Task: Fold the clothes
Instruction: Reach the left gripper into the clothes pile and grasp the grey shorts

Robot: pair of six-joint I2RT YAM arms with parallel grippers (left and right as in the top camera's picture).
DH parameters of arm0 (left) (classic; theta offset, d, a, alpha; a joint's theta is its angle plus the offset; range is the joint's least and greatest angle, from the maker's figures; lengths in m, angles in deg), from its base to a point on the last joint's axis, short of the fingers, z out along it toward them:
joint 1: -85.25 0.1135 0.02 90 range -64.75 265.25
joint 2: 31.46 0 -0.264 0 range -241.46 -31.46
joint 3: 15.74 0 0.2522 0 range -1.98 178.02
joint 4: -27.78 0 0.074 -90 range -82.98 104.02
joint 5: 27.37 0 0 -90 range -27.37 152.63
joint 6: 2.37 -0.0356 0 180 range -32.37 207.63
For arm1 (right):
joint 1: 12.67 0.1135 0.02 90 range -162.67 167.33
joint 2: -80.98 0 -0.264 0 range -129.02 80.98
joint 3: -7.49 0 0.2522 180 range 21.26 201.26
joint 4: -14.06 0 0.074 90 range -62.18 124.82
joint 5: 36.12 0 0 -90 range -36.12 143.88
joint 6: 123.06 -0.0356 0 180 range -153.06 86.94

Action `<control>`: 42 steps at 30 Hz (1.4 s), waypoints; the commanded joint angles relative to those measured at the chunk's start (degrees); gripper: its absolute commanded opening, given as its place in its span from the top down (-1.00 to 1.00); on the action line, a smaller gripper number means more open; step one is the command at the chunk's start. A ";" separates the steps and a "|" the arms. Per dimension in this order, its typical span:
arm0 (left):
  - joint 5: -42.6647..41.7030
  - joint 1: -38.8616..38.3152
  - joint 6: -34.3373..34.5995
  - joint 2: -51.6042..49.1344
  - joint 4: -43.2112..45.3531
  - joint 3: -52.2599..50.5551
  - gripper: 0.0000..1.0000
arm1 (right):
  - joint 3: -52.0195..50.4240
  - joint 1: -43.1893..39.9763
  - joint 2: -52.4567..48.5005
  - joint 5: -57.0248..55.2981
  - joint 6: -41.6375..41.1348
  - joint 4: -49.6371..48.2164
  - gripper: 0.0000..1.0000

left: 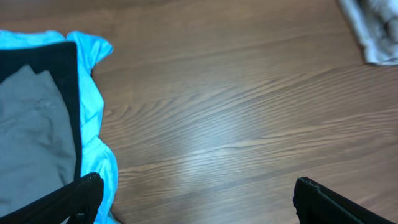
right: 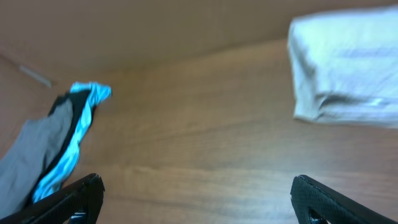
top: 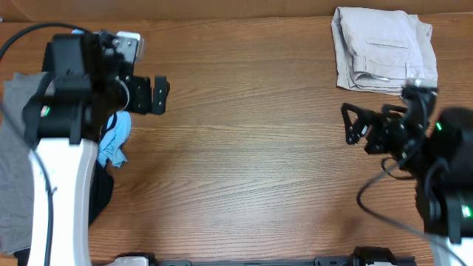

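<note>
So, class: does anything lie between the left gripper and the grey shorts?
Nothing covers the grey shorts. Only the edges of a black garment and a blue garment show between them and the open left gripper, apparently lying underneath.

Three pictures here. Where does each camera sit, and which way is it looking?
Overhead: fixed above the table, looking straight down; both arms show, with the grey shorts far left and the beige shorts top right.
Left wrist: on the left arm, angled down at the tabletop; its open jaws' tips sit in the bottom corners.
Right wrist: on the right arm, looking lower across the table; its open jaws' tips likewise.
Shared: both wrist views catch the grey shorts, the blue garment beside them, and the beige shorts.
</note>
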 commanded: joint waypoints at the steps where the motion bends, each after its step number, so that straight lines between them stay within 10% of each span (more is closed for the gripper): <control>1: 9.31 0.90 -1.75 -5.22 0.90 1.07 -1.00 | 1.11 0.22 -4.44 4.52 0.20 -0.15 -1.00; 21: 19.47 18.10 -6.69 -32.17 2.89 1.07 -0.63 | 1.05 0.33 -23.39 6.73 0.24 -0.37 -0.95; 32: 25.20 18.53 -4.74 -39.60 3.61 1.05 -0.03 | 1.05 0.33 -23.45 6.73 0.24 0.24 -0.88; 36: 25.20 18.40 -4.72 -40.65 4.20 1.07 0.86 | 1.05 0.33 -23.45 6.71 0.24 0.28 -0.86; 42: 25.16 17.16 -2.14 -39.28 -1.86 6.99 0.92 | 1.05 0.33 -23.45 6.69 0.24 -0.33 -0.77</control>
